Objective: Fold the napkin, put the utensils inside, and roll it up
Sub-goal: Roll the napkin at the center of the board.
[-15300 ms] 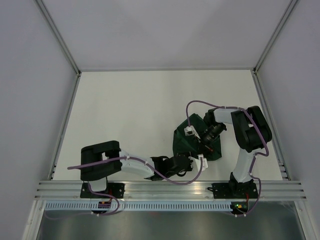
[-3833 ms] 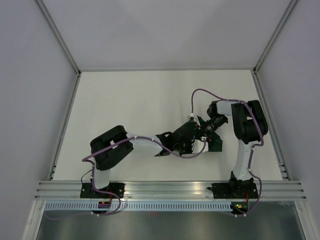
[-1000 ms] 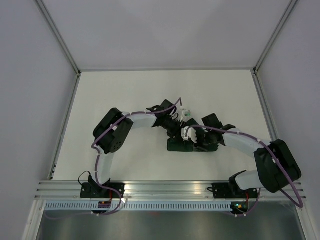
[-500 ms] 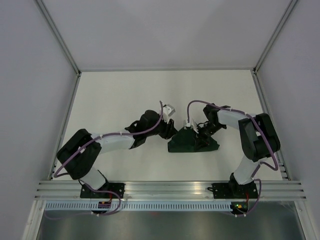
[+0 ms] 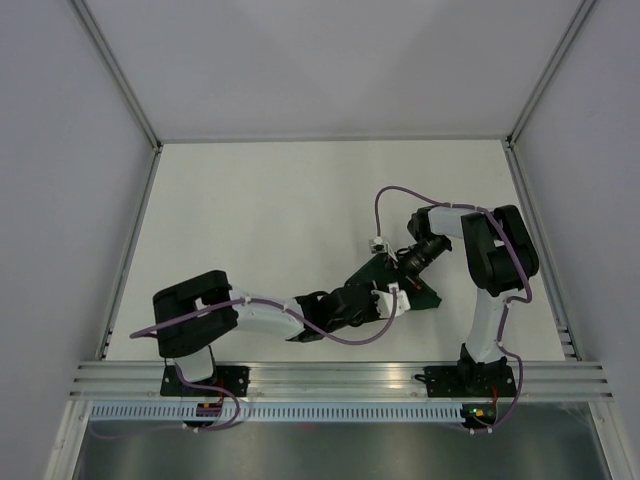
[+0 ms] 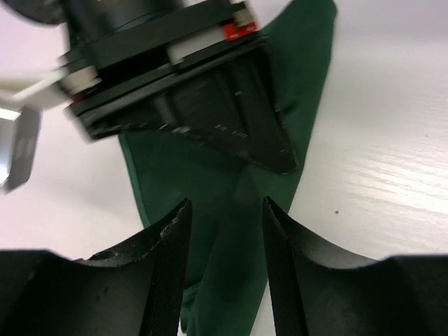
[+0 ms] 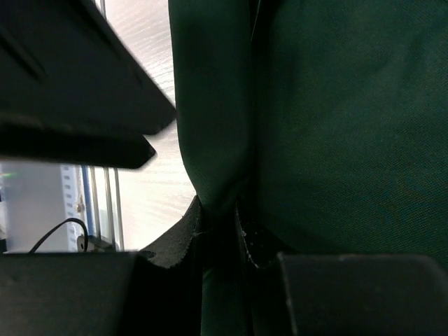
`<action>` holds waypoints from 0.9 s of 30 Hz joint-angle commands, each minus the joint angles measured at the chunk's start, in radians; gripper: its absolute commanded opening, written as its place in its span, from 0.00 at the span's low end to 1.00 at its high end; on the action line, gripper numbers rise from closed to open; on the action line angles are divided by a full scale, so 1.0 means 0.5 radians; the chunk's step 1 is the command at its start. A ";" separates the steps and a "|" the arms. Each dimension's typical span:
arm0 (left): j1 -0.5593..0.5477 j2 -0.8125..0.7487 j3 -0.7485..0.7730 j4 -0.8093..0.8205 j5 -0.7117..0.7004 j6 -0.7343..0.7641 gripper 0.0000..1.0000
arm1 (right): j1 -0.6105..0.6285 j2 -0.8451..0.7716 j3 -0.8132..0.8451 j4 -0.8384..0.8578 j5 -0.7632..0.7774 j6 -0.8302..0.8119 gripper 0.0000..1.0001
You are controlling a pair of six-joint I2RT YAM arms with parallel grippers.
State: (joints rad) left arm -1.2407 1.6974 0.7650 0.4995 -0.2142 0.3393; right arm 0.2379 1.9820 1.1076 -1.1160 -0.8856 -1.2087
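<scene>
Dark green napkin (image 5: 424, 296) lies bunched on the white table (image 5: 300, 200) right of centre, with the right gripper (image 7: 220, 210) clamped tight on a raised fold and the left gripper (image 6: 224, 210) jaws parted, hovering above the cloth.

Top camera looks down from behind my bases, whole desk (image 5: 250, 200) in frame. Wrist cameras sit close behind my left pincer (image 6: 225, 210) and right pincer (image 7: 218, 217), facing out past the tips. All three catch the napkin (image 7: 336, 126).
</scene>
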 commanded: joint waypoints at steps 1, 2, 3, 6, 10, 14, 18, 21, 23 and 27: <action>-0.083 0.136 0.151 -0.075 -0.075 0.349 0.51 | 0.000 0.089 0.000 0.094 0.105 -0.150 0.09; -0.102 0.158 0.166 -0.085 -0.053 0.364 0.51 | 0.000 0.092 0.000 0.097 0.111 -0.147 0.10; -0.105 0.173 0.179 -0.097 -0.035 0.364 0.51 | -0.006 0.092 -0.003 0.103 0.114 -0.141 0.09; -0.108 0.213 0.219 -0.155 0.054 0.349 0.60 | -0.012 0.098 -0.009 0.121 0.124 -0.129 0.09; -0.105 0.296 0.262 -0.195 0.054 0.352 0.61 | -0.006 0.107 -0.006 0.124 0.124 -0.120 0.09; -0.096 0.397 0.289 -0.204 0.039 0.334 0.59 | -0.006 0.116 -0.003 0.127 0.127 -0.111 0.09; -0.044 0.428 0.292 -0.278 0.103 0.270 0.52 | -0.006 0.117 0.000 0.127 0.127 -0.108 0.09; -0.022 0.449 0.298 -0.327 0.158 0.205 0.35 | -0.006 0.110 -0.006 0.133 0.130 -0.108 0.09; -0.010 0.462 0.304 -0.379 0.207 0.159 0.20 | -0.006 0.104 -0.009 0.143 0.133 -0.095 0.10; 0.015 0.486 0.350 -0.487 0.333 0.085 0.02 | -0.006 0.077 -0.028 0.186 0.142 -0.062 0.15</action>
State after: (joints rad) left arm -1.2533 1.8954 0.9169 0.3599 -0.1188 0.4519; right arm 0.2352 1.9984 1.1076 -1.1381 -0.8856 -1.1988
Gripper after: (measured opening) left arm 0.071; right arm 0.229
